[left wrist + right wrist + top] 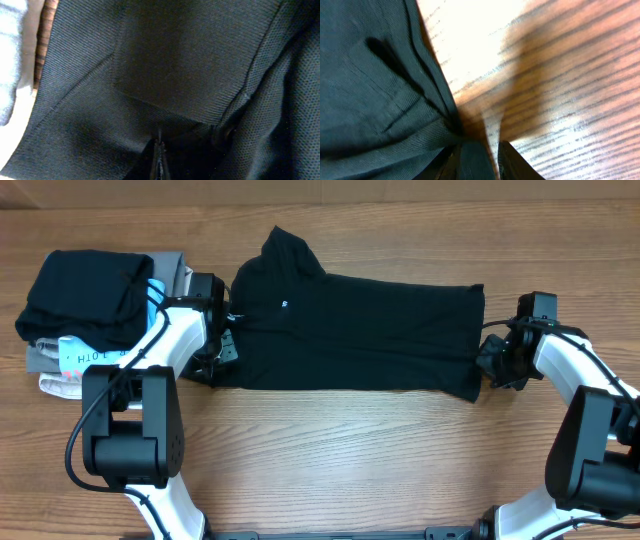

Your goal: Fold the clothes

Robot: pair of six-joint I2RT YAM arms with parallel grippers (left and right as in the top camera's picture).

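Observation:
The black T-shirt (360, 330) lies folded into a long band across the table, with a sleeve sticking up at the top left. My left gripper (222, 350) is at the band's left end. In the left wrist view its fingers (159, 155) are pinched together on the black fabric (175, 60). My right gripper (487, 365) is at the band's right end. In the right wrist view its jaws (477, 150) stand apart, with the shirt's corner (380, 100) still lying between them against the left finger.
A pile of folded garments (90, 305) sits at the far left, close to my left arm: a black one on top, with a light-blue printed one (85, 358) and a grey one under it. Bare wooden table (350, 450) lies in front of the shirt.

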